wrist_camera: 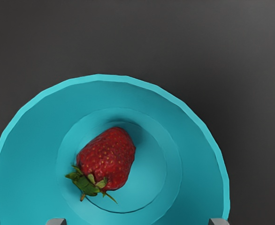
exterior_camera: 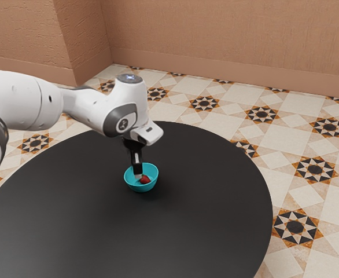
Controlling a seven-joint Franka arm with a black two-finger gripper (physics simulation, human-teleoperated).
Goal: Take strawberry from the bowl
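A: Wrist view first. Where's the berry (wrist_camera: 110, 157)?

B: In the bowl (wrist_camera: 100, 78), lying on its side on the bottom, off centre, its leaves (wrist_camera: 87, 184) toward the bowl's wall. The sloping sides would keep it from rolling far, I'd say.

A: And the gripper (wrist_camera: 137, 221)?

B: Open and empty: its two tips stand wide apart, with nothing between them touched. That spread should leave room to straddle the berry, though they'll probably need lining up with it first, or one may press on the bowl.

A: Now the exterior view. Why does the hand point straight down?

B: To get in past the rim, I think. The arm (exterior_camera: 22, 98) reaches in from the exterior view's left, with the tips low at the bowl, near the berry.

A: What's around it?

B: A round black table (exterior_camera: 204, 197), smooth and dark, a floor (exterior_camera: 273, 156) of star-patterned tiles, and brownish-pink walls (exterior_camera: 227, 40).
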